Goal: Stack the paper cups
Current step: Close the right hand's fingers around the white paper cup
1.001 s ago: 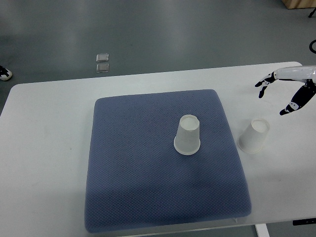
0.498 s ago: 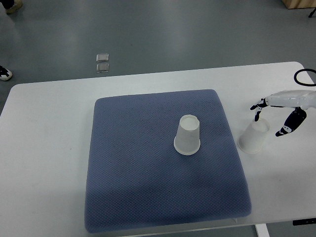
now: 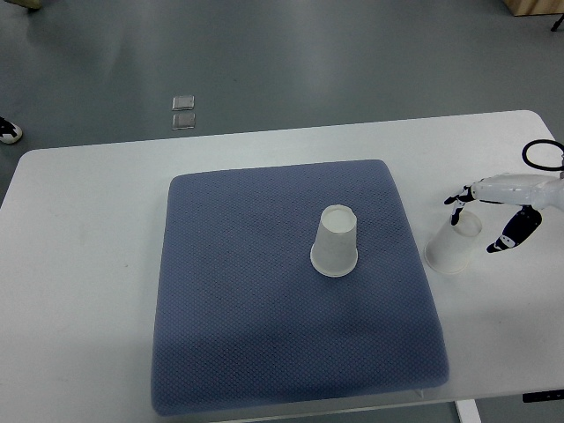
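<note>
My right hand [image 3: 493, 211] hovers at the second paper cup [image 3: 454, 246], fingers spread and holding nothing.

That cup stands upside down on the bare white table [image 3: 79, 264], just off the blue mat [image 3: 264, 335] at 3 o'clock from the first paper cup [image 3: 335, 242], which sits upside down near the mat's middle. My dark fingertips [image 3: 455, 208] straddle the cup's top from 1 o'clock, with nothing between the two cups but the mat's edge. Two small clear squares [image 3: 183, 111] lie on the floor at 11 o'clock. Since half a second ago my hand has sunk slightly lower over the cup; both cups are unmoved.
</note>
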### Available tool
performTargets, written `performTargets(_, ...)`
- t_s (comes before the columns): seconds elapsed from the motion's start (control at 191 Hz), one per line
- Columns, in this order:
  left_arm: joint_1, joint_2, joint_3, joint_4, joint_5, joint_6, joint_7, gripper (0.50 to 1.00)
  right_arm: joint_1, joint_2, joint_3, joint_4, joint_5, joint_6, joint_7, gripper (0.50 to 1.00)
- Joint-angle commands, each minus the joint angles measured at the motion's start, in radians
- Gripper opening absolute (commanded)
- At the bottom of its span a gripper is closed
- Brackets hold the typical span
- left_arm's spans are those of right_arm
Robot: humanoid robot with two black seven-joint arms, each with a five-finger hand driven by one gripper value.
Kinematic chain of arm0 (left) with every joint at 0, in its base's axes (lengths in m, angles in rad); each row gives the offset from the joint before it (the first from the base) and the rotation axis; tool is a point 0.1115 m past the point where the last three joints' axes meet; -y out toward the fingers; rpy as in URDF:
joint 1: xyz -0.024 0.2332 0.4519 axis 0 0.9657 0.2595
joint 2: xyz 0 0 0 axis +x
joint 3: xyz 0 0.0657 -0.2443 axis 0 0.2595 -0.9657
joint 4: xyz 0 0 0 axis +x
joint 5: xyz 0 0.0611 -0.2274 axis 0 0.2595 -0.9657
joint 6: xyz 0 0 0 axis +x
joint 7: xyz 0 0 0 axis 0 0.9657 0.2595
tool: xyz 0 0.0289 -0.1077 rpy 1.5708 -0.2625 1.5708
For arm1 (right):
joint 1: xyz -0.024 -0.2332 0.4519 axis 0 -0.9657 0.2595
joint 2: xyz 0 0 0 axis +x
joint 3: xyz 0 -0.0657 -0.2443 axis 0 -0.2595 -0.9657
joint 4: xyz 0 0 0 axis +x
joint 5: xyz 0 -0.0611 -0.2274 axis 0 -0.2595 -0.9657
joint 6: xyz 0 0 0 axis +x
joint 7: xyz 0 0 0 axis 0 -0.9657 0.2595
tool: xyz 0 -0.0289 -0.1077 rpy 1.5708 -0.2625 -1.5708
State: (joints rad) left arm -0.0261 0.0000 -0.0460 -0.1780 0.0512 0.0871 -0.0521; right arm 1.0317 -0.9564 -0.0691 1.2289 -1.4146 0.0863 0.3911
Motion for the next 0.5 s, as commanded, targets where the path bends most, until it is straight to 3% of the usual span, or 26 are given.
performTargets(0.0,0.0,0.0,0.0,0.0,0.001,0.0,0.0,1.0,0.005,0.002,0.003,0.0,0.003,-0.003,0.0,0.913)
performTargets(0.493,0.0,0.0,0.0,0.0,0.001,0.0,0.0,1.0,-0.013,0.048,0.005,-0.012,0.026,-0.025,0.008,0.913)
